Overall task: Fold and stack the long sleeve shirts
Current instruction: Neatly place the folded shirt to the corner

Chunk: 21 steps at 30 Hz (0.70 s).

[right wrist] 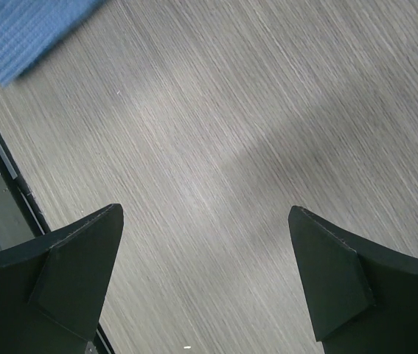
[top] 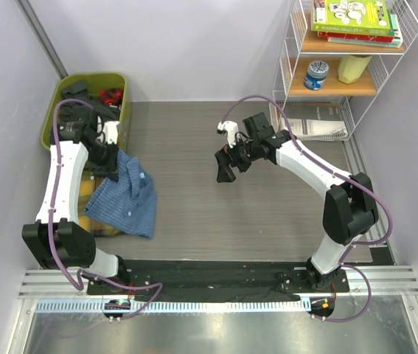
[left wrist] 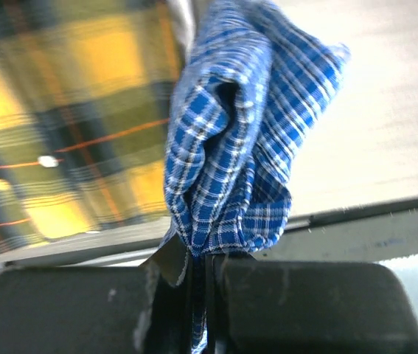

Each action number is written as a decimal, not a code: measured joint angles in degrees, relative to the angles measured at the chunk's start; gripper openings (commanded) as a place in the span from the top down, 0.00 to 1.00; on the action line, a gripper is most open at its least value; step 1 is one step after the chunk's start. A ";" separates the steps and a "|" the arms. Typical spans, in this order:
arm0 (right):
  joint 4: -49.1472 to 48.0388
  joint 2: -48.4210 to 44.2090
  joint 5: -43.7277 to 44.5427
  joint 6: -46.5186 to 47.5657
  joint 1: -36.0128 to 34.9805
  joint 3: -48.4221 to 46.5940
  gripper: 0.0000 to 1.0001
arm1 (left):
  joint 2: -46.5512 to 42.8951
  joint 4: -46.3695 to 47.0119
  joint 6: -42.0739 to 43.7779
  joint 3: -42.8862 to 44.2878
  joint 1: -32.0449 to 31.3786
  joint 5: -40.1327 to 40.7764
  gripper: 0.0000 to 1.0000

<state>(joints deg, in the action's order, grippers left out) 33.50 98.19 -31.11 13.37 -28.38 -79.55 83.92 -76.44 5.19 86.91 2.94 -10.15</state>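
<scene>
The blue shirt [top: 129, 200] is cloth with a fine white-and-blue check, bunched and creased where it is gathered. The yellow shirt [top: 85, 193] has a bold plaid of black and pale lines with a thin orange stripe. It lies flat on the worktop [top: 194, 147] at the left edge, mostly covered by the blue one.

There are two shirts, one of each colour, and two arms.

The left hand [top: 111, 168] is clenched on a fold of the blue shirt. In the left wrist view the cloth is pinched tight between the two fingers [left wrist: 172, 295] and balloons out beyond them. From that lifted point the blue shirt fans out toward the near edge, its long axis running far to near and leaning a little to the right. Its lower part rests on the yellow shirt and the worktop.

The right hand [top: 227, 168] is released, its fingers spread wide over bare worktop, well apart from both shirts and holding nothing.
</scene>
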 measured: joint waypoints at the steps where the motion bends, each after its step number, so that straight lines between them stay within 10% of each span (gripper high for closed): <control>1: 0.02 -0.24 0.04 -0.07 0.00 0.22 0.00 | 0.00 -0.11 0.07 1.31 0.59 0.55 1.00; 21: 1.60 -0.46 1.64 -0.26 0.00 1.66 0.00 | -2.32 -1.14 4.26 10.84 1.31 4.15 1.00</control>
<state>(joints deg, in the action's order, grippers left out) 35.09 97.73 -29.47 13.10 -28.38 -77.89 81.60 -77.58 9.45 97.76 4.25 -6.00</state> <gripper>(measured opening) 0.996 0.022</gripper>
